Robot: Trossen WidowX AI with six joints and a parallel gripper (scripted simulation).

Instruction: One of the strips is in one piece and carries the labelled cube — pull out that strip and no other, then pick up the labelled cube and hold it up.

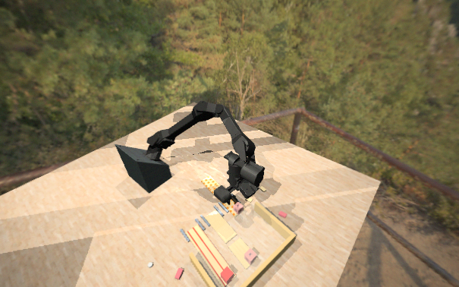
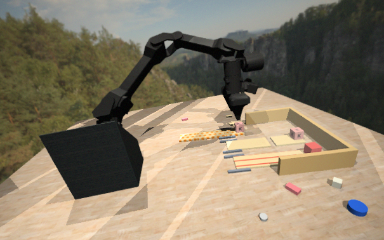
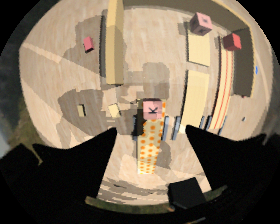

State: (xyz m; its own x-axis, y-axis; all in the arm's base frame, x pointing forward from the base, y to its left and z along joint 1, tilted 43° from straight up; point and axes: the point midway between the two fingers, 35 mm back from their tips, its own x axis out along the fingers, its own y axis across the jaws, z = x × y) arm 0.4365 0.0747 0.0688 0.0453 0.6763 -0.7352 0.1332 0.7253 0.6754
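A dotted strip [image 1: 210,182] [image 2: 197,137] [image 3: 148,150] lies in one piece, its far end carrying a pink cube marked K [image 1: 238,206] [image 2: 239,127] [image 3: 152,109]. My gripper [image 2: 238,118] [image 3: 152,129] is open and empty, above the strip near that cube. A plain strip is in two pieces: near piece [image 1: 221,226] [image 2: 248,143] [image 3: 195,100] and far piece [image 1: 240,250] [image 2: 281,140] [image 3: 198,50], with a gap between. Another pink cube [image 1: 250,256] [image 2: 296,133] [image 3: 201,24] stands on the far piece. A red-striped strip [image 2: 254,162] carries a red cube [image 1: 227,274] [image 2: 313,148] [image 3: 232,41].
A tan wall [image 2: 318,163] [image 3: 115,45] bounds the strips' far side and flanks. Short blue-grey rails [image 2: 239,171] flank the near ends. Pale blocks [image 3: 114,110] lie beside the dotted strip. A pink block [image 1: 179,273] [image 2: 292,188] and a blue disc [image 2: 357,207] lie outside the wall.
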